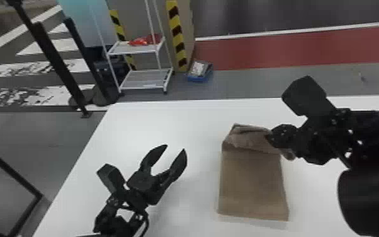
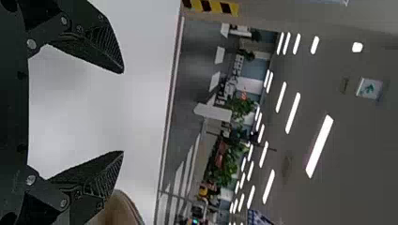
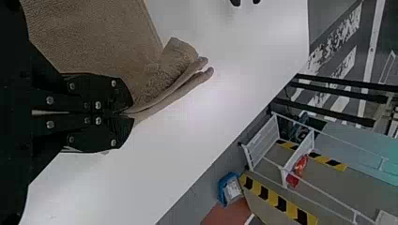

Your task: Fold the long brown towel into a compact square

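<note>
Mid-fold, likely: right black pincer (image 1: 269,137) pinches brown cloth towel (image 1: 251,186) at one o'clock; left black pincer (image 1: 175,148) spread, nine o'clock. Next: lay fold toward six.

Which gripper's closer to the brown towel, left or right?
Right. The right gripper is shut on the far end of the brown towel. The left gripper is open above the table, off to the towel's left, not touching it.

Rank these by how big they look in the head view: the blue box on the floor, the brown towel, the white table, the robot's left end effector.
1. White table
2. Brown towel
3. Left end effector
4. Blue box
</note>
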Controlling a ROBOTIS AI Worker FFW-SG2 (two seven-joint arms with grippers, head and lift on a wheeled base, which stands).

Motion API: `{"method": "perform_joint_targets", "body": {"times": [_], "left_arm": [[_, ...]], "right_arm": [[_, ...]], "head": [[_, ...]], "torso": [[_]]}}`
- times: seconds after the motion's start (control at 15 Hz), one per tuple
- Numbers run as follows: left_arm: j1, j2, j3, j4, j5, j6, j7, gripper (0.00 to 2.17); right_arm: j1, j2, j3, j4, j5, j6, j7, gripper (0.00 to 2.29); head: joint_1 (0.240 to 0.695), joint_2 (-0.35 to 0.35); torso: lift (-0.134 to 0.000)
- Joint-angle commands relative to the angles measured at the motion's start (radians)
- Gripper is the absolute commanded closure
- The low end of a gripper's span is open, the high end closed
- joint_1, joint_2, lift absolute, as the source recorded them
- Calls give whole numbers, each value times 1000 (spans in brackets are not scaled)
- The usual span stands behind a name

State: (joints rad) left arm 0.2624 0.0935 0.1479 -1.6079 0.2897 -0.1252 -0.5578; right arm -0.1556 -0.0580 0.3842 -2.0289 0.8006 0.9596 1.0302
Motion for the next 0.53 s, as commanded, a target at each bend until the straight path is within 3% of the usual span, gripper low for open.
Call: {"method": "perform_joint_targets", "body": {"times": [0.0,0.27,0.47], "left_arm": [[4,0,-25,10,-30,-44,-44,2145],[-2,3,-50,14,-127,-20,-327,2145],[-12,3,-70,11,-233,-7,-433,2145]], "right_arm": [[-5,10,-7,10,-15,-3,-16,1686],[-13,17,-11,10,-23,-3,-15,1686],[-7,18,-11,10,-23,-3,-12,1686]], "head": [[695,209],[695,151],[695,101]], "torso": [[-126],[-126],[-126]]}}
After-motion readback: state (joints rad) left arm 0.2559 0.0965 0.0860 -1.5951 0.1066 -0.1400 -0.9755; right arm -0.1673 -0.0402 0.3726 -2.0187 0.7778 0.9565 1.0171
